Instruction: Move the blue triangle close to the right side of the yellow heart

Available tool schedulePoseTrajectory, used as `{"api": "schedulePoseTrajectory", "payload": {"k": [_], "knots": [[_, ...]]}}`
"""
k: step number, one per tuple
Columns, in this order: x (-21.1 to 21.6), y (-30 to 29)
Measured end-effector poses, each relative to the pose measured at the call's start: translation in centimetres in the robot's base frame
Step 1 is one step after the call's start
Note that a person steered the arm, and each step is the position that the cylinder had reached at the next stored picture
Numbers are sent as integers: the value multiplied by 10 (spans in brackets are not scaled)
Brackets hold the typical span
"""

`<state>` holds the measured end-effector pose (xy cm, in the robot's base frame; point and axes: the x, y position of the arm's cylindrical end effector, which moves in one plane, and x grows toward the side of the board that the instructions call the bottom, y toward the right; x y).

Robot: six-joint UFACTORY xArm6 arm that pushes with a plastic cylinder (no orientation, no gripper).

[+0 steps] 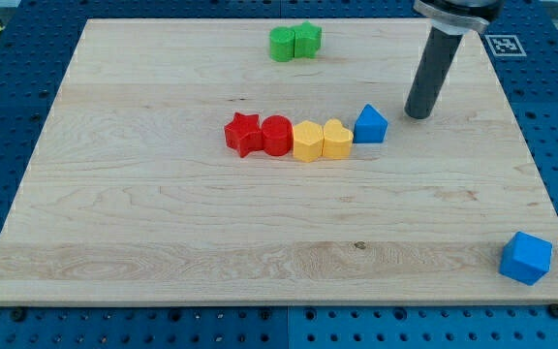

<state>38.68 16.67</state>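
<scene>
The blue triangle (370,124) sits on the wooden board, touching the right side of the yellow heart (337,139). The heart is in a row with a yellow hexagon-like block (307,141), a red round block (277,135) and a red star (244,133) to its left. My tip (418,115) is down at the board, a short way to the right of the blue triangle and slightly higher in the view, not touching it.
Two green blocks (294,42) stand together near the board's top edge. A blue cube-like block (526,257) lies at the bottom right corner. The board (163,242) rests on a blue perforated table.
</scene>
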Motion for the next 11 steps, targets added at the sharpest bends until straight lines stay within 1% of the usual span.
{"api": "schedulePoseTrajectory", "payload": {"k": [2,4,5,8,9,10,11], "knots": [[8,-24],[-19,-40],[-18,-51],[21,-71],[11,-68],[-12,-11],[24,81]]}}
